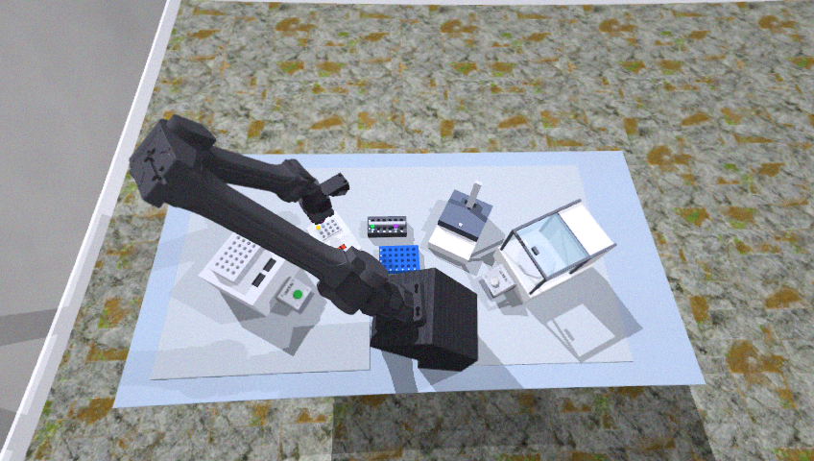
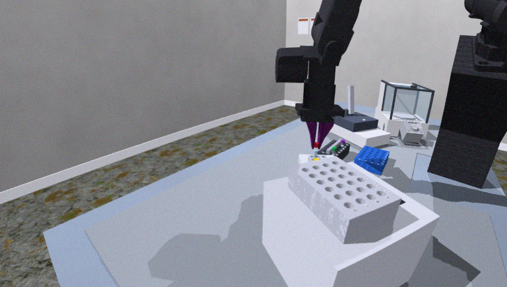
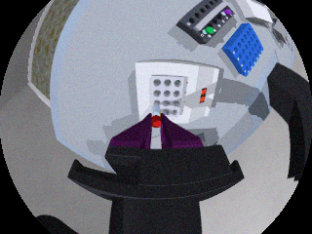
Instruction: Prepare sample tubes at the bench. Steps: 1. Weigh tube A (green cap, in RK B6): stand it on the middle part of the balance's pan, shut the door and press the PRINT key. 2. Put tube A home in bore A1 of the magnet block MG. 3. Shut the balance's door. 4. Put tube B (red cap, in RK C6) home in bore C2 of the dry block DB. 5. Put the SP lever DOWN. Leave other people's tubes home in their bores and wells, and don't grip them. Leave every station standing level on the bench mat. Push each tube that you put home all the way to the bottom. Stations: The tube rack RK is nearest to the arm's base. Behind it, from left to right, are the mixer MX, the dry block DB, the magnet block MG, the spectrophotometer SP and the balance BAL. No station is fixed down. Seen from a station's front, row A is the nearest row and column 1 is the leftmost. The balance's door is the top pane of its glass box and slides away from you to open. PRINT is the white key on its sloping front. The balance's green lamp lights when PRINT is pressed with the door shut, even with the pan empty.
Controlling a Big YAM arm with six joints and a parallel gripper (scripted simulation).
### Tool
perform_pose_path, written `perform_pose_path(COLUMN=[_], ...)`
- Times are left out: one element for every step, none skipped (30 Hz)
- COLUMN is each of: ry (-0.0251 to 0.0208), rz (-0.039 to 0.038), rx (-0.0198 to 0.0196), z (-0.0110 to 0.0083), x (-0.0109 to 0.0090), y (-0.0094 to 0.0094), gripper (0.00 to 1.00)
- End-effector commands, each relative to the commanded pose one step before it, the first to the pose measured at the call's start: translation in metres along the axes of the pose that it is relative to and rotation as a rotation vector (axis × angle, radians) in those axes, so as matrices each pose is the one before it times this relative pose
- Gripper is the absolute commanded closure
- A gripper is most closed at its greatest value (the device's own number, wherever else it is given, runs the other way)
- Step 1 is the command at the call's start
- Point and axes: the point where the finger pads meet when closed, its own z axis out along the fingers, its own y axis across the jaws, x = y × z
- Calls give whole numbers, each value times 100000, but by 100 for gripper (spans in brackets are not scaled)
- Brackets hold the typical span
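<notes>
My gripper is shut on red-capped tube B, which points down over the dry block. Its lower end is hidden, so I cannot tell its depth or bore. The green-capped tube A stands at the left end of the front row of the magnet block. The balance looks shut, with its handle near the front; its pan looks bare and its lamp cannot be made out. The SP lever stands up.
The blue tube rack shows no caps. A yellow-capped tube sits in the dry block. A purple-capped tube sits in the magnet block. The mixer stands left of the dry block.
</notes>
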Motion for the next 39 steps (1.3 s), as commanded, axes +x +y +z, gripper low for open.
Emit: perform_pose_path(ry=[-87, 0, 0, 0, 0, 0, 0, 0, 0, 0, 0, 0, 0, 0, 0, 0, 0, 0, 0, 0, 0, 0, 0, 0, 0, 0, 0, 0, 0, 0, 0, 0, 0, 0, 0, 0, 0, 0, 439], rz=[359, 0, 0, 0, 0, 0, 0, 0, 0, 0, 0, 0, 0, 0, 0, 0, 0, 0, 0, 0, 0, 0, 0, 0, 0, 0, 0, 0, 0, 0, 0, 0, 0, 0, 0, 0, 0, 0, -107], rx=[-1072, 0, 0, 0, 0, 0, 0, 0, 0, 0, 0, 0, 0, 0, 0, 0, 0, 0, 0, 0, 0, 0, 0, 0, 0, 0, 0, 0, 0, 0, 0, 0, 0, 0, 0, 0, 0, 0, 798], z=[-128, 0, 0, 0, 0, 0, 0, 0, 0, 0, 0, 0, 0, 0, 0, 0, 0, 0, 0, 0, 0, 0, 0, 0, 0, 0, 0, 0, 0, 0, 0, 0, 0, 0, 0, 0, 0, 0, 429], x=[75, 0, 0, 0, 0, 0, 0, 0, 0, 0, 0, 0, 0, 0, 0, 0, 0, 0, 0, 0, 0, 0, 0, 0, 0, 0, 0, 0, 0, 0, 0, 0, 0, 0, 0, 0, 0, 0, 529], y=[423, -3, -3, -3, -3, -3, -3, -3, -3, -3, -3, -3, 0, 0, -3, -3, -3, -3, -3, -3, -3, -3, -3, -3, -3, -3, -3, -3, -3, 0, 0, -3, -3, -3, -3, -3, -3, -3, -603], gripper=[91, 91, 91, 91, 91, 91, 91, 91, 91, 91, 91, 91, 91, 91, 91, 91, 91, 91, 91, 91, 91, 91, 91, 91, 91, 91, 91, 91, 91, 91, 91, 91, 91, 91, 91, 91, 91, 91, 91])
